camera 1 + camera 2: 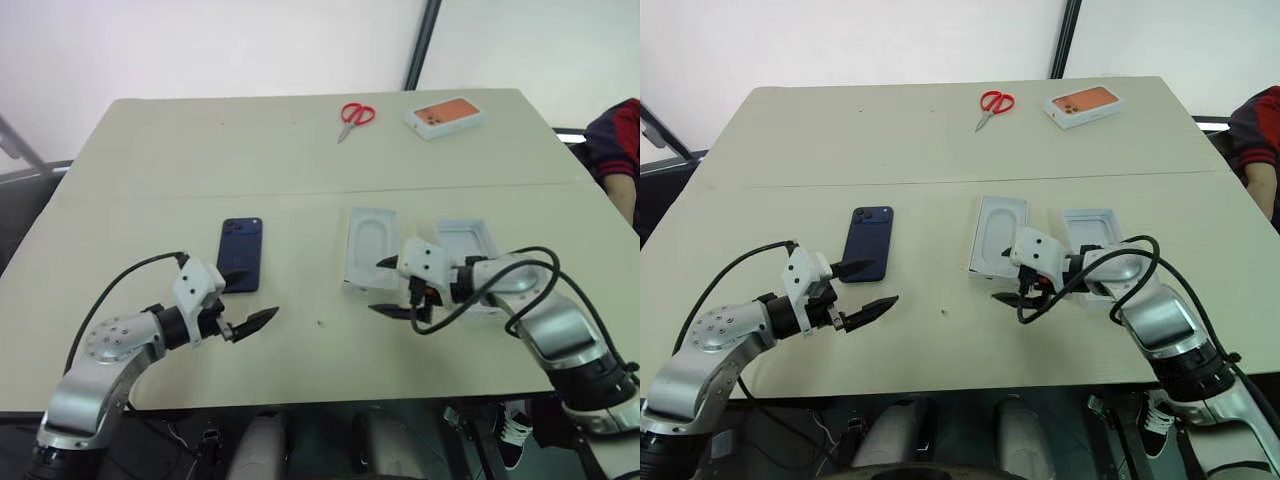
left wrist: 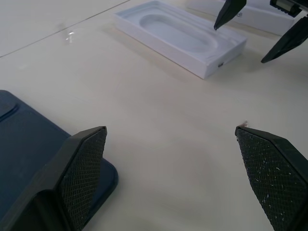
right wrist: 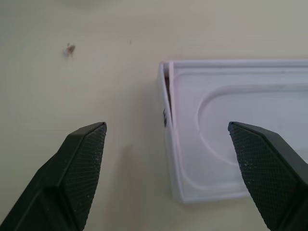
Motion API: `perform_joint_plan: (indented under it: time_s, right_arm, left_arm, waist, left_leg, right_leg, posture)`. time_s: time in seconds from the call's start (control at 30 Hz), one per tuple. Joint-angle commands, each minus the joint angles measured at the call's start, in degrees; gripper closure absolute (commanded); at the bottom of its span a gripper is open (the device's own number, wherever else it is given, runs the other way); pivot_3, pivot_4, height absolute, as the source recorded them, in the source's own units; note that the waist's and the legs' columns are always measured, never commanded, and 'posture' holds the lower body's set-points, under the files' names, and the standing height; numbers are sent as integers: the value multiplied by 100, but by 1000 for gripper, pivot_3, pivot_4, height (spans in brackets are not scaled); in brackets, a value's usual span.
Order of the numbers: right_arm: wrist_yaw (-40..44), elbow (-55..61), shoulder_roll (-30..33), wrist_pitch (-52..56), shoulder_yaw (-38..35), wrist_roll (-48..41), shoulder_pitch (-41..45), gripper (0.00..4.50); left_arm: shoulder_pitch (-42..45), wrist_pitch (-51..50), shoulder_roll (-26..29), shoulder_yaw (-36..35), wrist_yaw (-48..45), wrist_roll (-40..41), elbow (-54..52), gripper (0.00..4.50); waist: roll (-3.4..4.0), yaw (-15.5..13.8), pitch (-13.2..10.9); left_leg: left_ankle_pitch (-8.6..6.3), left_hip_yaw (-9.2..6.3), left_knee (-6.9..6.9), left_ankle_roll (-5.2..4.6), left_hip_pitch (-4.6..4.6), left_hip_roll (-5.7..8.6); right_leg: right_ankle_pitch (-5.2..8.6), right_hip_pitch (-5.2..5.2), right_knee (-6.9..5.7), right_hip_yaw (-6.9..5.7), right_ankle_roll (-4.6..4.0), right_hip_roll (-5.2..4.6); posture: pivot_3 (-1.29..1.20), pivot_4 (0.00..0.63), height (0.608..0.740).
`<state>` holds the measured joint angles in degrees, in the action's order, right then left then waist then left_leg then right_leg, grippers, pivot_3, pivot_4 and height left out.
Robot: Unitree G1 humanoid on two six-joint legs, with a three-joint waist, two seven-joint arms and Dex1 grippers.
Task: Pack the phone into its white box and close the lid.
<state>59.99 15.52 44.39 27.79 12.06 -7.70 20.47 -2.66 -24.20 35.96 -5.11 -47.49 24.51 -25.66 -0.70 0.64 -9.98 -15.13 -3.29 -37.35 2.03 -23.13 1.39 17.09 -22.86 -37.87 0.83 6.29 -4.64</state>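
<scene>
The big beige table (image 1: 300, 150) carries everything. Right of centre on it lies the white box (image 1: 372, 246), a shallow rectangular cardboard tray, here showing a flat white insert with an oval recess seated in it. It is probably light and stiff but easily dented, and likely to skid when nudged, so it is best steadied by its long side walls. Just right of it, partly behind the right arm, lies another white open shell (image 1: 466, 238), probably the lid; thin card, best held by its edges.

Left of centre lies the phone (image 1: 240, 254), a slim dark navy-blue smartphone with a glossy back and rounded corners, face down. It looks dense, rigid and slippery; pinch it across its narrow sides.

The left gripper (image 1: 240, 305) hovers spread wide at the phone's near end, holding nothing. The right gripper (image 1: 389, 287) stands parted and empty at the white box's near end.
</scene>
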Motion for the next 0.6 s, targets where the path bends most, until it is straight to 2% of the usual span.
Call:
perform_joint_plan:
  time_s: [0.03,0.13,0.23,0.43,0.6]
  right_arm:
    - [-53,65,20,-272,16,98,-31,545]
    - [-93,-34,-14,-329,50,144,-15,545]
    - [-133,-166,-45,-459,125,239,-7,1366]
    - [-126,-285,-56,-756,209,387,-9,4445]
    - [-3,-311,-11,-1152,238,472,-6,4445]
  left_arm:
    - [7,131,36,92,-154,157,-355,0]
    - [28,145,51,131,-203,153,-381,0]
    - [93,185,118,288,-281,65,-409,0]
    - [109,224,157,348,-255,11,-305,0]
    - [63,210,145,304,-215,3,-269,0]
  waist:
    - [0,10,0]
    - [0,6,0]
    - [0,3,0]
    - [0,3,0]
    - [0,5,0]
  left_leg:
    - [0,0,0,0,0,0]
    - [0,0,0,0,1,-1]
    - [0,0,0,0,0,-1]
    - [0,0,0,0,1,0]
    - [0,0,0,0,1,-1]
  right_leg:
    - [0,0,0,0,0,0]
    - [0,0,0,2,0,1]
    - [0,0,0,2,0,0]
    - [0,0,0,2,0,0]
    - [0,0,0,1,0,1]
  posture:
    - [0,150,740]
    - [0,150,740]
    - [0,150,740]
    - [0,150,740]
    - [0,150,740]
